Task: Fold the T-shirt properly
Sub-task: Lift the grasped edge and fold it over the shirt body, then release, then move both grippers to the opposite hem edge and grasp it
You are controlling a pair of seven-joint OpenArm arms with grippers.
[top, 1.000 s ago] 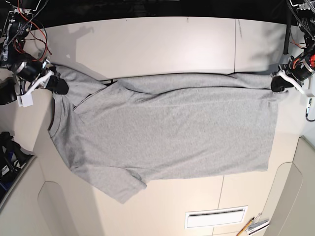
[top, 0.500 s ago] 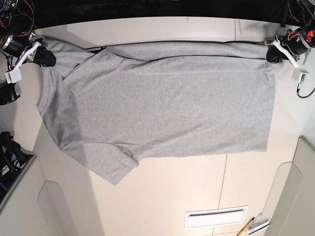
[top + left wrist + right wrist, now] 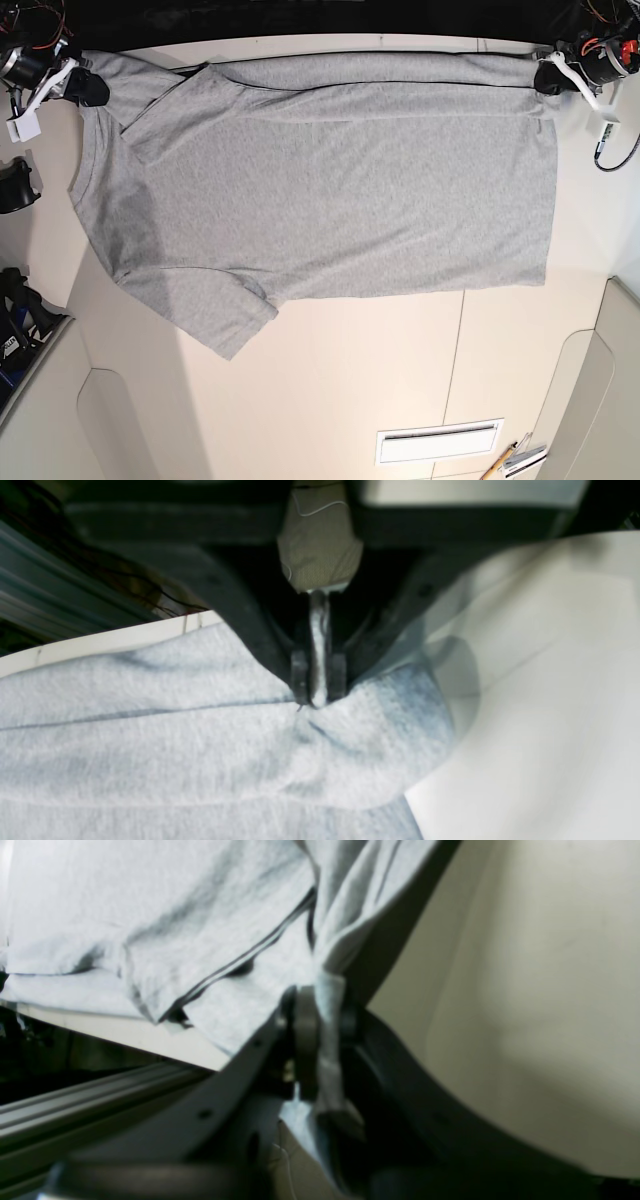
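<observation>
So the shirt (image 3: pixel 330 190) is spread flat across the upper half of the worktop (image 3: pixel 400 380), collar end at the left, hem at the right; the left pincer (image 3: pixel 552 78) at upper right is clamped tight on a hem corner, and the right pincer (image 3: pixel 88 88) at upper left is pinched shut on the shoulder or sleeve fabric; my guess is they hold the far edge taut so the cloth lies smooth before a fold; the lower sleeve (image 3: pixel 225 315) lies loose.
</observation>
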